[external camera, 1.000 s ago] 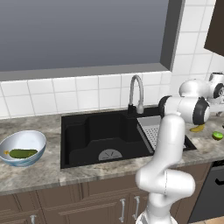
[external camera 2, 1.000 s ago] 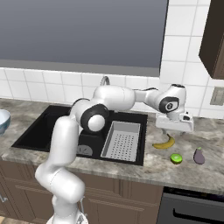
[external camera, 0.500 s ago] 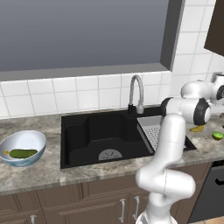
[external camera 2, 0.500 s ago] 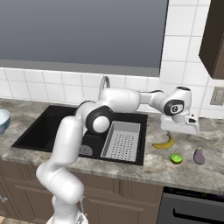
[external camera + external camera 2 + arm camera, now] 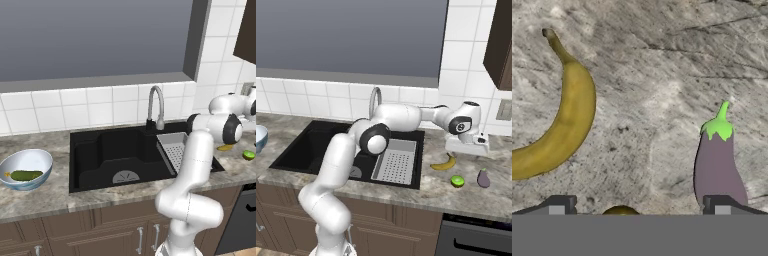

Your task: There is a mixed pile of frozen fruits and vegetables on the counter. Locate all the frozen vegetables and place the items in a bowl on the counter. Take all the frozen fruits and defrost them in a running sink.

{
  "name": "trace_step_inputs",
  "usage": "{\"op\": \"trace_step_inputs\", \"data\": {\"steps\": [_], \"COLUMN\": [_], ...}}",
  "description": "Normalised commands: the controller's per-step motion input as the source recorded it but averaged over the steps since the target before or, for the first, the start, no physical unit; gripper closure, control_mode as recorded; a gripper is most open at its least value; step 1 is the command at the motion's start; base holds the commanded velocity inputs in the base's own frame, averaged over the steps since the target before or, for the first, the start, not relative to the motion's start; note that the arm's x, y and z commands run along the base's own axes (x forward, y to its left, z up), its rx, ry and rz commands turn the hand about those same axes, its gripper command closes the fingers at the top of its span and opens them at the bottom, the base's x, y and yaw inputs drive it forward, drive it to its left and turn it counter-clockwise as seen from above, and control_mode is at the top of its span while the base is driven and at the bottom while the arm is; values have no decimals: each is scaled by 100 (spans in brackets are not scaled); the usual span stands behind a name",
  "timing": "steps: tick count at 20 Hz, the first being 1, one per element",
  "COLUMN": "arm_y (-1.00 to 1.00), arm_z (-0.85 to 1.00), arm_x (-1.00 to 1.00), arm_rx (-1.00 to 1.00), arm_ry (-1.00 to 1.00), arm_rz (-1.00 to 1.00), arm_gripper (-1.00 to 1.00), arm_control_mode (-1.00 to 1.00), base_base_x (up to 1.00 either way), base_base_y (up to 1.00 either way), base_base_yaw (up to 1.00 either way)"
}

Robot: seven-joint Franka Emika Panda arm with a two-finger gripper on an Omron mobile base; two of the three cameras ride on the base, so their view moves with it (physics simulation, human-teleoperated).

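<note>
Speckled counter [image 5: 662, 75], curved banana [image 5: 562, 125], plump eggplant [image 5: 717, 165]

Banana [image 5: 559, 125]: yellow; eggplant [image 5: 718, 167]: dull purple, green cap; lime [image 5: 457, 181]: bright green; worktop [image 5: 662, 75]: grey-brown speckled; sink [image 5: 107, 155]: black

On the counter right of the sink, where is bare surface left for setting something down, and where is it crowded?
Bare speckled granite counter runs along the front edge before the small round green lime, and between the curved yellow banana and the purple eggplant. Those three crowd the middle, under the open gripper. Left of the black sink, counter is bare around the pale blue bowl.
</note>
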Motion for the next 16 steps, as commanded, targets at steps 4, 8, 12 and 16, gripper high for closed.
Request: {"op": "trace_step_inputs", "data": {"steps": [4, 8, 12, 16], "arm_y": [-15, -16, -15, -15], "arm_z": [0, -1, -2, -4], "arm_x": [0, 0, 0, 0], "arm_rx": [2, 1, 1, 1], "arm_ry": [0, 0, 0, 0], "arm_rz": [0, 0, 0, 0], "arm_gripper": [-100, -100, -100, -100], "arm_control_mode": [-100, -100, -100, -100], "base_base_x": [0, 0, 0, 0], "base_base_y": [0, 0, 0, 0], "base_base_yaw": [0, 0, 0, 0]}}
